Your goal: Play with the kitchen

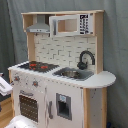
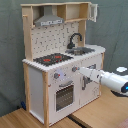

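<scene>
The kitchen (image 2: 60, 65) stands upright on a wooden tabletop (image 2: 30, 119) in the second exterior view — stove (image 2: 52, 59) at centre, black faucet (image 2: 75, 40) up at one o'clock from it. The white arm (image 2: 112, 81) reaches in from three o'clock, its gripper (image 2: 76, 69) right at the front panel by the knobs (image 2: 62, 76) — whether the fingers are apart or together, I cannot tell.

The kitchen (image 1: 60, 75) is finished in white and light wood. Its faucet (image 1: 85, 59) is coloured black, and red rings are shown on the stove (image 2: 54, 59).
</scene>
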Robot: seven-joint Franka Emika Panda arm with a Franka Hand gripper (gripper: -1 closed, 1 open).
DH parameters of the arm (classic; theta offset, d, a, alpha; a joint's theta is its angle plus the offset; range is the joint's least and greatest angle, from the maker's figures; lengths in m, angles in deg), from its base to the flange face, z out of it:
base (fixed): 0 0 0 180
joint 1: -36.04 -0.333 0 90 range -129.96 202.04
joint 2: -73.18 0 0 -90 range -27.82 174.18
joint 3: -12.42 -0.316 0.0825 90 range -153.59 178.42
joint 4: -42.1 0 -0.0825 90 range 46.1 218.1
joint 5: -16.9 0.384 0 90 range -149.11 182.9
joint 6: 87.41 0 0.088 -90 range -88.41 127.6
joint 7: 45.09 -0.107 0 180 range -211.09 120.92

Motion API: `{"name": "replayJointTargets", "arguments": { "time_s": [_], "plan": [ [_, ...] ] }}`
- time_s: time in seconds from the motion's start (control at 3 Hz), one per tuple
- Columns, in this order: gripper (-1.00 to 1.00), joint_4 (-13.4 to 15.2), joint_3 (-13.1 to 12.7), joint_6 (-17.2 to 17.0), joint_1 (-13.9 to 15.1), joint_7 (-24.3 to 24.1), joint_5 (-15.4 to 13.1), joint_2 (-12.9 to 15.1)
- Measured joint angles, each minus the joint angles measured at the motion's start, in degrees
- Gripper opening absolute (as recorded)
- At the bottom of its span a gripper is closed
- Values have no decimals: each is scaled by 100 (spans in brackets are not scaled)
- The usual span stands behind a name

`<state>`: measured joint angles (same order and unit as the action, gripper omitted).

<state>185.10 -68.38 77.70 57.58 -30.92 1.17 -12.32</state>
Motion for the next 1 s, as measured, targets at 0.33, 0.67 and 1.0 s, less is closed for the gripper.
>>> {"name": "replayJointTargets", "arguments": {
  "time_s": [0.33, 0.67, 1.0],
  "plan": [
    [100, -50, -170, 271, 221, -440, 0, -10],
    [100, -228, -255, 564, 543, -945, 0, -48],
    [100, -540, -253, 707, 870, -1319, 0, -50]
  ]
}}
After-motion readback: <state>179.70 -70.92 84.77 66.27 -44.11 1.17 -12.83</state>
